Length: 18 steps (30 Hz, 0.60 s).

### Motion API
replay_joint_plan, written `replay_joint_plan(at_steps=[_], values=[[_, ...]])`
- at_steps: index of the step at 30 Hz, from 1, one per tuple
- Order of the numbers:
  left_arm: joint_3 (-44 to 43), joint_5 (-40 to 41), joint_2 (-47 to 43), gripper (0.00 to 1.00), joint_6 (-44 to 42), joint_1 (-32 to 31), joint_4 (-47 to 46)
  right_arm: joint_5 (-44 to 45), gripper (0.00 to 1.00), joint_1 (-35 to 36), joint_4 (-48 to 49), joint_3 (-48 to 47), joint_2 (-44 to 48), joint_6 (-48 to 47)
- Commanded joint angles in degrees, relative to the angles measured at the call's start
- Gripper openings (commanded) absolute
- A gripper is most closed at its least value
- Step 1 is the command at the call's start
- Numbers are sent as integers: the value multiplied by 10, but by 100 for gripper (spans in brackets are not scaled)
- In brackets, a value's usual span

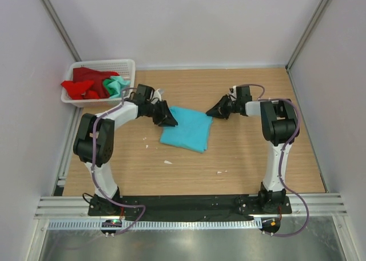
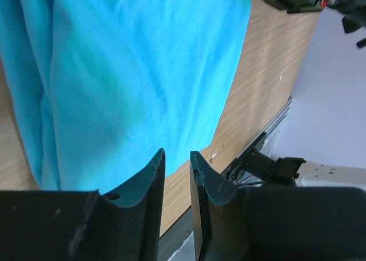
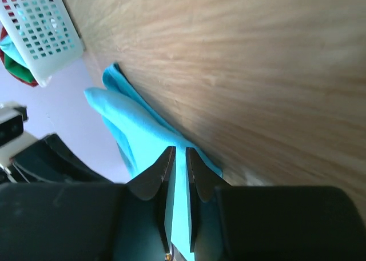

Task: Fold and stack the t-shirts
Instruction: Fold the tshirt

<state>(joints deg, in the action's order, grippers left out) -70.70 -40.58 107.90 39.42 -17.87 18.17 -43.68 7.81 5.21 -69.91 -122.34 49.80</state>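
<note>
Since the turquoise t-shirt (image 1: 186, 129) lies part-folded mid-frame, the right arm sits at its top right corner and the left one hovers over its left side, I'd guess so the next fold pulls evenly. The right gripper (image 3: 177, 152) is slightly open at the cloth edge. The left gripper (image 2: 177, 155) is nearly closed, and it's got no fabric. The red shirt (image 1: 86, 84) and mint shirt (image 1: 117, 85) are in the basket (image 1: 108, 64), upper left

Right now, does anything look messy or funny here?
Yes. The red t-shirt and mint t-shirt lie crumpled, unfolded, in the white basket. Small white scraps litter the table near the blue t-shirt.
</note>
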Motion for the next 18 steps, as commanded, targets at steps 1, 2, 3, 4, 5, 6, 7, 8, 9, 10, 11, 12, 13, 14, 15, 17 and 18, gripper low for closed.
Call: replay_joint_plan(at_steps=[1,2,3,4,5,6,7,8,9,10,11,12,13,14,15,17,18], values=[[15,19,-65,25,-44,1,33,1,19,0,-30,-51,4,-28],[19,21,-84,25,-54,1,38,5,20,4,-43,-72,18,-35],[22,25,-91,26,-58,1,48,16,20,9,-52,-84,26,-41],[28,28,-94,26,-60,1,50,20,21,13,-92,-97,33,-56],[33,30,-97,26,-61,2,50,26,27,18,-108,-126,41,-64],[37,30,-98,26,-61,2,49,35,30,34,-121,-138,52,-69],[46,29,-95,26,-60,2,48,42,32,42,-132,-150,54,-71],[51,24,-95,25,-58,1,43,42,33,54,-132,-171,55,-66],[57,23,-93,25,-55,2,34,42,33,73,-130,-181,48,-61],[66,25,-92,25,-55,3,32,43,33,85,-125,-191,43,-57],[71,29,-91,25,-56,5,29,40,33,95,-122,-211,34,-47],[81,29,-92,25,-57,6,27,36,32,105,-116,-221,13,-40],[86,30,-93,24,-58,10,27,32,31,126,-112,-230,2,-34],[90,32,-94,24,-59,12,26,26,25,135,-107,-245,-10,-18],[97,33,-95,24,-60,14,23,25,22,145,-101,-249,-18,-9],[102,34,-95,23,-65,20,23,22,14,165,-73,-258,-45,12],[106,35,-95,22,-67,21,24,19,12,171,-64,-261,-52,29]])
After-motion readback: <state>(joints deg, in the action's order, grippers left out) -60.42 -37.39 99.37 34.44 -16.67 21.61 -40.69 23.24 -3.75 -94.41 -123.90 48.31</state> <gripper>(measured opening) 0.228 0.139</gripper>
